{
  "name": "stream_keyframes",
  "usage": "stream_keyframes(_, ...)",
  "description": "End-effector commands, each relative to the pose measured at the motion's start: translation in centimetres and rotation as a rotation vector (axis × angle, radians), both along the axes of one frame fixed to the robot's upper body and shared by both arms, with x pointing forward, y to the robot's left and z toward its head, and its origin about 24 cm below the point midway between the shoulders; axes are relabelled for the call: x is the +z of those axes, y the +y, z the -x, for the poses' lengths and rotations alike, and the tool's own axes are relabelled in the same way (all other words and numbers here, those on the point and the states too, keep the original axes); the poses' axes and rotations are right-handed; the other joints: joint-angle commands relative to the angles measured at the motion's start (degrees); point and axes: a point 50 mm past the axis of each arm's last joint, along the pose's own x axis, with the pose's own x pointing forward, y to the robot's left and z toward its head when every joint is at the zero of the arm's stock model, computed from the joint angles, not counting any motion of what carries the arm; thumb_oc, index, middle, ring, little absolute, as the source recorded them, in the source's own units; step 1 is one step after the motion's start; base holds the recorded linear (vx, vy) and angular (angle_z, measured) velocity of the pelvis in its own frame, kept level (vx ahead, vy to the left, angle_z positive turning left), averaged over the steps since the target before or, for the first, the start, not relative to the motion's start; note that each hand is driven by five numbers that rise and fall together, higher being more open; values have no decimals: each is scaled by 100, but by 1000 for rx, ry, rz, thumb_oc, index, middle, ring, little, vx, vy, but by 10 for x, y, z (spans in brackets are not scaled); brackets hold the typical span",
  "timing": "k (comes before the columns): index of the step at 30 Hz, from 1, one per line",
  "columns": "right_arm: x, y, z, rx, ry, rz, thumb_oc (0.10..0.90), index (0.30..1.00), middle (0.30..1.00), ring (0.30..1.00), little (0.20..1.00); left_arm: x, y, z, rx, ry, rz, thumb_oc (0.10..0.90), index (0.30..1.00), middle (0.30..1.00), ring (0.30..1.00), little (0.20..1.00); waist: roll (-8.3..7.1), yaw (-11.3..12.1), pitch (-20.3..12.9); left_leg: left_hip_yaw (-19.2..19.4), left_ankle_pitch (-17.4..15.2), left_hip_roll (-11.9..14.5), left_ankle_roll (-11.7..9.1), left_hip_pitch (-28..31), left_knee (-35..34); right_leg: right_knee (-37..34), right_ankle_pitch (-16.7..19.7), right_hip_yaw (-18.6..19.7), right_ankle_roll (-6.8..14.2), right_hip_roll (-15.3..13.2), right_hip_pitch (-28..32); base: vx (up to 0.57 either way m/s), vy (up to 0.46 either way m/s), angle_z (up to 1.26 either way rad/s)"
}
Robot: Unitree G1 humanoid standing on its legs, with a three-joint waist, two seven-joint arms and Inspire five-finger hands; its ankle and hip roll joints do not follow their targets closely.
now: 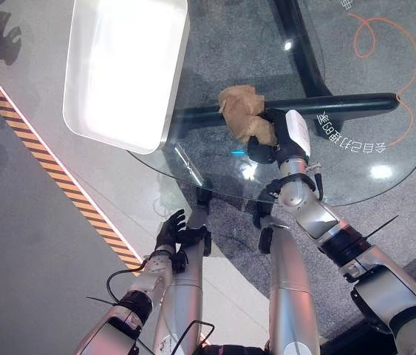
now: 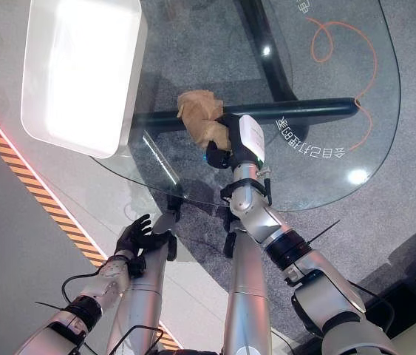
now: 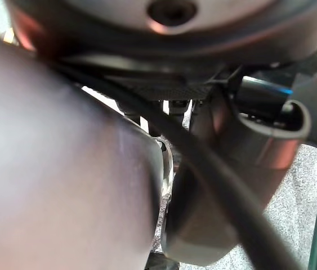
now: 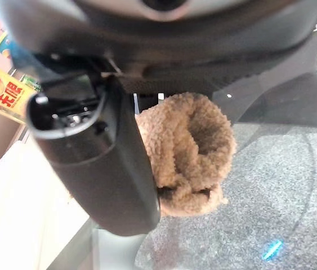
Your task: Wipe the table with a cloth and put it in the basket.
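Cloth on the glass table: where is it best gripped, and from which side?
Judging by its bunched pose, the near end of the brown cloth is best, approached from the robot's side, as the right hand grips it now. The far part lies loose on the glass table.

White characters [image 1: 352, 140] stand on the glass counter [image 1: 407, 181] near its right edge, seen upside down, but large enough to read.
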Motion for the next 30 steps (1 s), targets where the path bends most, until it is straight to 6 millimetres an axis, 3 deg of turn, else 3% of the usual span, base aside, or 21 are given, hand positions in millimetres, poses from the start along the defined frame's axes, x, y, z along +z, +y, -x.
stream_keyframes(1, 13, 69, 26, 375, -39, -80, 100, 300, 300, 300, 200, -40, -24, 49, -55, 175, 22, 800, 900, 900, 900, 900, 204, 95, -103, 757, -1067, -431, 554, -163, 1021, -851, 792, -84, 185, 129, -210, 0, 0, 0)
stream_keyframes(6, 20, 82, 36, 525, -35, -20, 100, 300, 300, 300, 200, -41, -21, 50, -58, 179, 14, 800, 900, 900, 900, 900, 196, 99, -103, 747, -1067, -426, 552, -191, 1043, -810, 789, -95, 188, 120, -253, 4, -7, 0)
stream_keyframes(13, 21, 86, 43, 600, -32, 12, 100, 300, 300, 300, 200, -39, -18, 48, -65, 178, 13, 800, 900, 900, 900, 900, 202, 105, -103, 747, -1072, -404, 545, -229, 1088, -744, 766, -111, 191, 85, -294, 11, -17, 6)
stream_keyframes(30, 35, 52, 32, 393, -162, -110, 100, 300, 300, 300, 200, -41, -13, 51, -49, 196, 15, 800, 900, 900, 900, 900, 184, 55, -103, 773, -1105, -348, 569, -290, 1160, -677, 791, -69, 186, 94, -373, 3, -6, 3)
